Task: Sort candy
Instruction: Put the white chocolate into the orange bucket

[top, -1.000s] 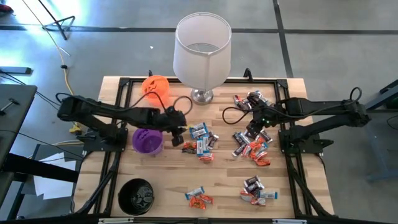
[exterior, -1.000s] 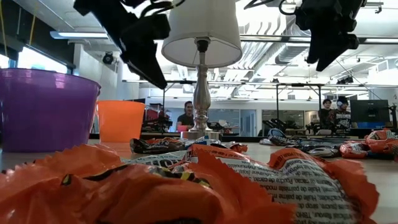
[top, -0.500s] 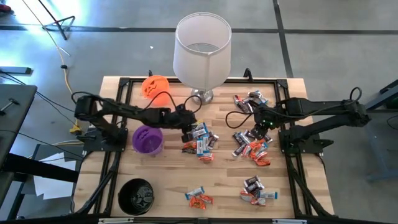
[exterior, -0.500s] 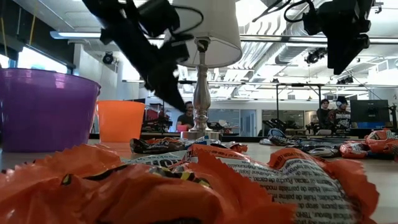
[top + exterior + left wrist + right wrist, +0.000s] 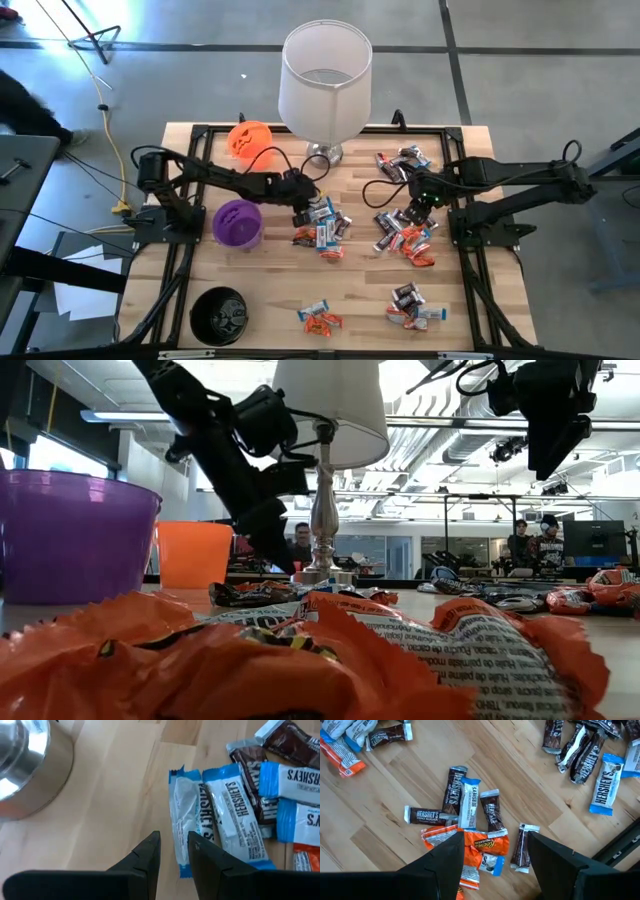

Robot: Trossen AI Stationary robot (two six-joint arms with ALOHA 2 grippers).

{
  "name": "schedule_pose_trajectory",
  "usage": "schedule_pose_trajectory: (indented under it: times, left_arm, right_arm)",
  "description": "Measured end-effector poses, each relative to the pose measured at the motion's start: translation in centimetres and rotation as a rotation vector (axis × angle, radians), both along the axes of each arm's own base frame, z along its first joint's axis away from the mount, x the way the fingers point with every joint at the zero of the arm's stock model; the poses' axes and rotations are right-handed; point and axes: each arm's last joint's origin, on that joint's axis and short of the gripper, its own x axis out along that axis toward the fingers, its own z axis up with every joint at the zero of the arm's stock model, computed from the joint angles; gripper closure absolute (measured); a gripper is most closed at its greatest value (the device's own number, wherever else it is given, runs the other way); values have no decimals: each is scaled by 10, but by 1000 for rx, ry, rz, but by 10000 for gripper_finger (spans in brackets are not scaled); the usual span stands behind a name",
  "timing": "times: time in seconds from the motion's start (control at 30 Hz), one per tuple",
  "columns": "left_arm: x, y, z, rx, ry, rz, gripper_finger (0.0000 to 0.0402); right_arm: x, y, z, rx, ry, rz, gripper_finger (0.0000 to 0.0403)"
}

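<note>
Pale wood-grain table [image 5: 270,300] strewn with crinkly, perhaps foil-wrapped candy [image 5: 322,222]

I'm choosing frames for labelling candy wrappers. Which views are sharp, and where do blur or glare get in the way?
Left wrist view: the white-and-blue wrappers read clearly, though the metal lamp base is soft. Right wrist view: wrapper text is legible, lighting even. Low view: the orange wrappers up close are out of focus, and the room behind is backlit. High view: evenly lit, but candy is too small to read.
</note>
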Motion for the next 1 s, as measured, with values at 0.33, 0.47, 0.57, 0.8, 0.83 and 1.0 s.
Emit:
schedule_pose_trajectory:
  times: [0.33,0.47,0.57,0.8,0.83,1.0]
  left_arm:
    - [3,0,-12,-43,11,-23,316]
    - [8,1,-24,-51,16,-28,316]
    - [11,1,-30,-59,12,-16,316]
    - [8,1,-21,-50,-10,-10,316]
    - [8,1,-18,-54,-18,-14,316]
    - [8,-5,-10,-91,-56,-32,316]
  right_arm:
    - [0,0,0,-5,2,15,192]
    - [0,0,0,-6,2,17,192]
    - [0,0,0,-8,2,17,192]
    - [0,0,0,-8,2,17,192]
    - [0,0,0,-7,3,16,192]
    - [0,0,0,-7,2,16,192]
